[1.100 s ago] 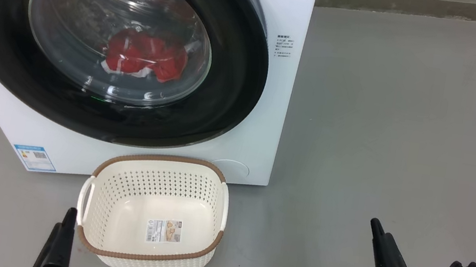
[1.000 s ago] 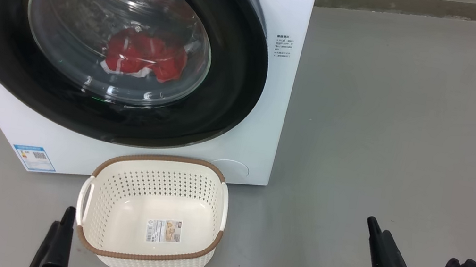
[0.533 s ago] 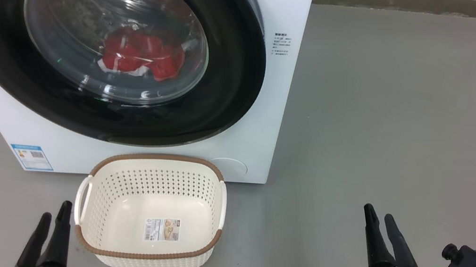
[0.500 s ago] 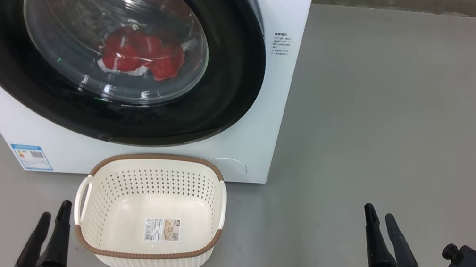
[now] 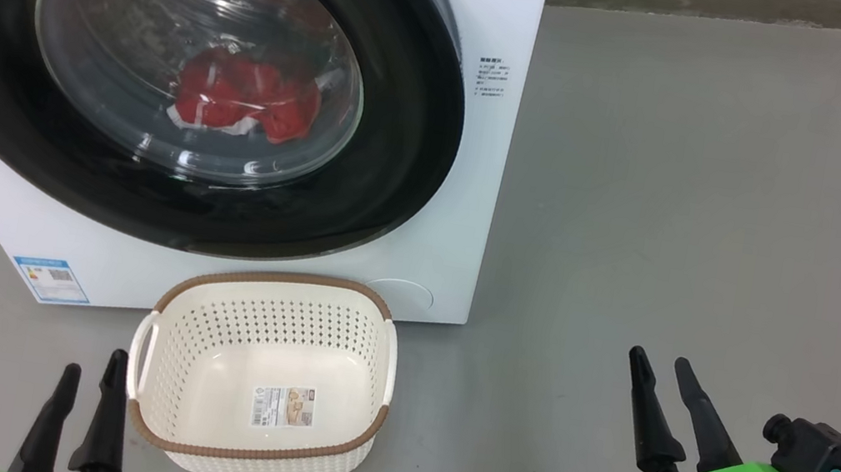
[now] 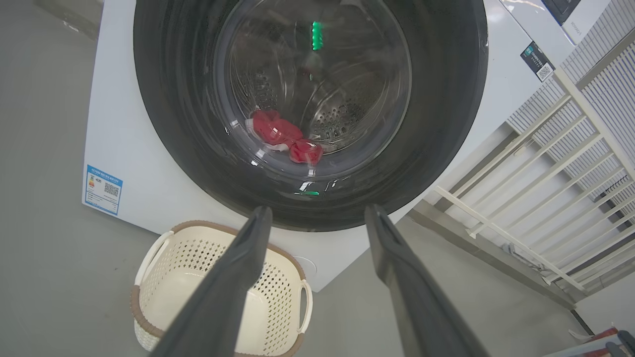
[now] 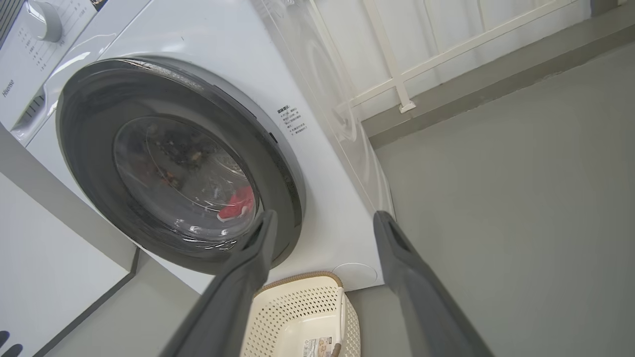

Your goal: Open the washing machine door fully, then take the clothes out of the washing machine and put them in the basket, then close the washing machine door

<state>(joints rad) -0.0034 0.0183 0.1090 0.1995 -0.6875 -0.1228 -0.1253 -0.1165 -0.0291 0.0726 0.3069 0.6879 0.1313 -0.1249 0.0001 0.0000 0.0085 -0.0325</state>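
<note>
The white washing machine (image 5: 474, 219) (image 6: 119, 148) (image 7: 317, 163) has its round black-rimmed door (image 5: 408, 99) (image 6: 446, 99) (image 7: 84, 148) resting against its front. Red clothes (image 5: 244, 94) (image 6: 278, 134) (image 7: 238, 203) with a white part lie in the drum behind the glass. The cream basket (image 5: 252, 446) (image 6: 149, 277) (image 7: 297, 317) stands empty on the floor before the machine. My left gripper (image 5: 90, 378) (image 6: 317, 215) is open beside the basket's left handle. My right gripper (image 5: 657, 365) (image 7: 322, 220) is open over bare floor to the right, well away from the door.
Grey floor (image 5: 731, 192) spreads to the right of the machine. A white railing (image 6: 545, 163) (image 7: 397, 74) and a low kerb (image 5: 760, 11) stand behind. A blue label (image 5: 51, 279) sits on the machine's lower left corner.
Both grippers have stayed open and risen a little in the head view. The whole head view has slid slightly left. Door, clothes and basket stay put.
</note>
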